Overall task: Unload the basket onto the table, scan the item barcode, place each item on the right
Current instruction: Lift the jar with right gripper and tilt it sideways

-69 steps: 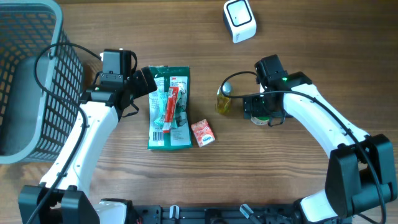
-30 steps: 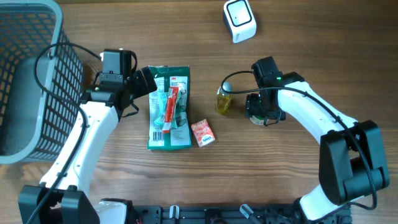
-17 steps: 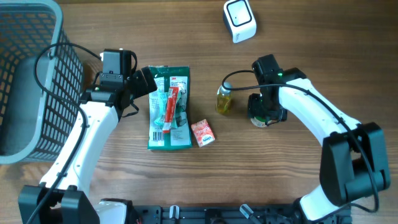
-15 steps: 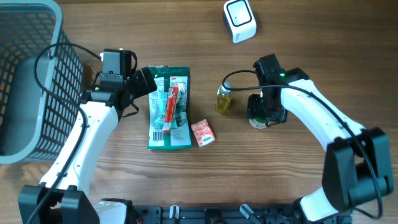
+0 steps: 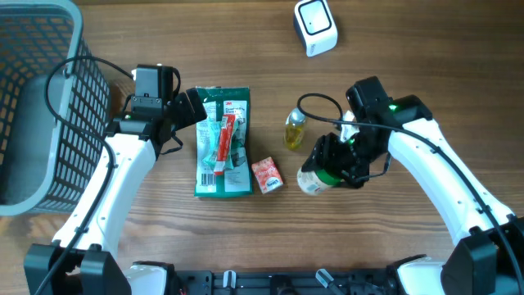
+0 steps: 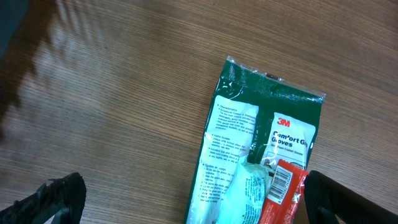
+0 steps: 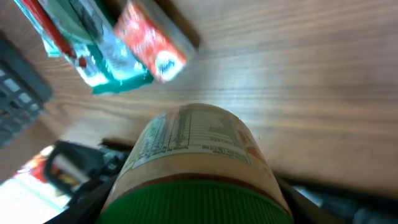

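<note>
Overhead and wrist views, as I see them from the remote station. The right gripper [image 5: 337, 161] is clamped about the lid end of the jar [image 5: 312, 180], a smooth cylinder with a printed paper label and a ribbed green screw lid [image 7: 198, 206]. The jar lies on its side in the grip: its long axis runs roughly left to right across the table [image 5: 409, 49], base toward the small red carton [image 5: 267, 174] and lid toward the gripper (the label's fine-print panel faces the right wrist camera). The carton is just beside the jar's base, and a small yellow bottle [image 5: 294, 129] stands near, farther up the table. The white, rounded scanner [image 5: 315, 26] sits well apart near the far edge. Bare wood grain lies open to the right of the jar and along the near edge. The left gripper [image 6: 194, 200] is spread wide, both dark fingertips [image 6: 55, 198] apart over the glossy green glove packet [image 6: 261, 155], which carries a red tube [image 5: 224, 136]. A grey mesh basket [image 5: 41, 98] fills the left edge.
</note>
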Available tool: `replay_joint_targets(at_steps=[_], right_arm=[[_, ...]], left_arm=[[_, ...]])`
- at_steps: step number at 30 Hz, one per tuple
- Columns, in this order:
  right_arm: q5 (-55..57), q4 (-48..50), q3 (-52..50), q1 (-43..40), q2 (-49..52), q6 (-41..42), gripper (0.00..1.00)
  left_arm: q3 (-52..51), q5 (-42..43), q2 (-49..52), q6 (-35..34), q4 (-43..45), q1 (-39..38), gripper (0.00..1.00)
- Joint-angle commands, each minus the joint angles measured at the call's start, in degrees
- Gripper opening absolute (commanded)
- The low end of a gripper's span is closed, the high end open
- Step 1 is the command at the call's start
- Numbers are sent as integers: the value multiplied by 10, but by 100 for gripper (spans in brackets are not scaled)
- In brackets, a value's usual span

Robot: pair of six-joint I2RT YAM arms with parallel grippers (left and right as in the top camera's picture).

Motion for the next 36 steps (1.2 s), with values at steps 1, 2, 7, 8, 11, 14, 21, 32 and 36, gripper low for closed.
replay_joint_targets(at_steps=[1, 2, 7, 8, 11, 14, 21, 32, 36], right_arm=[[-108, -17, 15, -1, -13, 37, 38], [-132, -18, 15, -1, -13, 36, 38], [-235, -20, 15, -2, -13, 37, 38], [-249, -23, 15, -1, -13, 37, 38], [-267, -34, 15, -1, -13, 38, 38], [-267, -34, 15, -1, -13, 55, 40], [-267, -20, 15, -1, -13, 97, 42], [-70, 27, 15, -1, -13, 97, 40], [53, 73, 15, -1, -13, 143, 39]], left_arm=[[6, -3, -4, 5, 0, 1, 100], [6, -3, -4, 5, 0, 1, 100], [6, -3, -4, 5, 0, 1, 100], [6, -3, -4, 5, 0, 1, 100], [6, -3, -4, 5, 0, 1, 100], [6, -3, -4, 5, 0, 1, 100], [6, -3, -4, 5, 0, 1, 100], [6, -3, -4, 5, 0, 1, 100], [6, -3, -4, 5, 0, 1, 100]])
